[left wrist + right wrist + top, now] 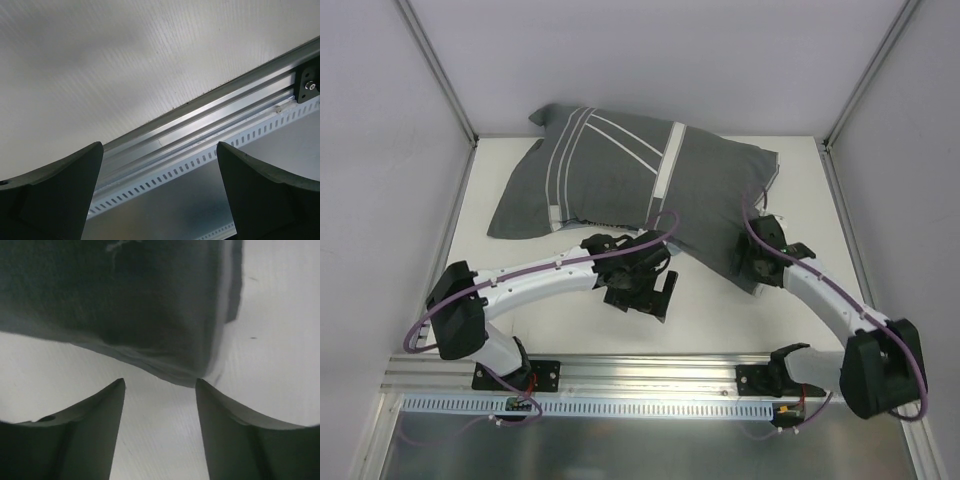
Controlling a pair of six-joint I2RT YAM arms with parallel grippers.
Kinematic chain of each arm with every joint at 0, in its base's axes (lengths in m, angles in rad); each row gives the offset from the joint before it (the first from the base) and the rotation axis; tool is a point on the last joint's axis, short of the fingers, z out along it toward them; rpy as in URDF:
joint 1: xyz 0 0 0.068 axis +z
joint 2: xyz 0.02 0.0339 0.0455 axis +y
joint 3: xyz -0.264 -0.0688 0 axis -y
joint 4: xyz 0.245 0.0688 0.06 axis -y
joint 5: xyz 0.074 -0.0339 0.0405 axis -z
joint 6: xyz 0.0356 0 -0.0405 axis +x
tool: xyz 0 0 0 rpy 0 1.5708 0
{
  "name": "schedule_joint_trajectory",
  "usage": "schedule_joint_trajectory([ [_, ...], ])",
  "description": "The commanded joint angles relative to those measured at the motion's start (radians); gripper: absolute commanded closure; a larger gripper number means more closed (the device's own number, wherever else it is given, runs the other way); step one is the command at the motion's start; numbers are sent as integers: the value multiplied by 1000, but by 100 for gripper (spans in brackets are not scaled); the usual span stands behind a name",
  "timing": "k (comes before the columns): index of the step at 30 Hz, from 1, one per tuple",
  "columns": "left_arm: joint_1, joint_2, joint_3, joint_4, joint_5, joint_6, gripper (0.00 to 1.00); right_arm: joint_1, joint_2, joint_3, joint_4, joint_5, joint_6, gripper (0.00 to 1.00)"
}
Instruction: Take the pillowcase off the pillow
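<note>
The pillowcase [650,185] is laid across the far part of the white surface [720,310], long axis left to right. One corner is pointed at the right gripper [160,382], which is closing there. The left gripper [160,150] is opened wide over bare surface. Pale walls [620,50] are seen around.

The top view looks down from above and behind the arm bases [510,375] over the whole table [720,320]. The left wrist view looks close past its fingers [50,195] at the near rail [210,115]. The right wrist view sits very close to the near-right corner of the pillowcase [125,300], and both spots show overhead too.
</note>
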Motion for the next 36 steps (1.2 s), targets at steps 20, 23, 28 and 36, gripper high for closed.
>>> schedule_joint_trajectory([
  [20, 540, -536, -160, -15, 101, 53, 1, -4, -411, 290, -251, 154, -77, 54],
  [23, 541, -528, -158, -20, 109, 52, 1, -4, -356, 250, -239, 120, -100, 8],
  [28, 541, -542, -190, -18, 119, 41, 1, -21, -204, 175, -143, 99, -131, 1],
  [36, 541, -582, -241, -20, 133, 18, 1, -120, 73, 38, 203, -149, -161, 4],
])
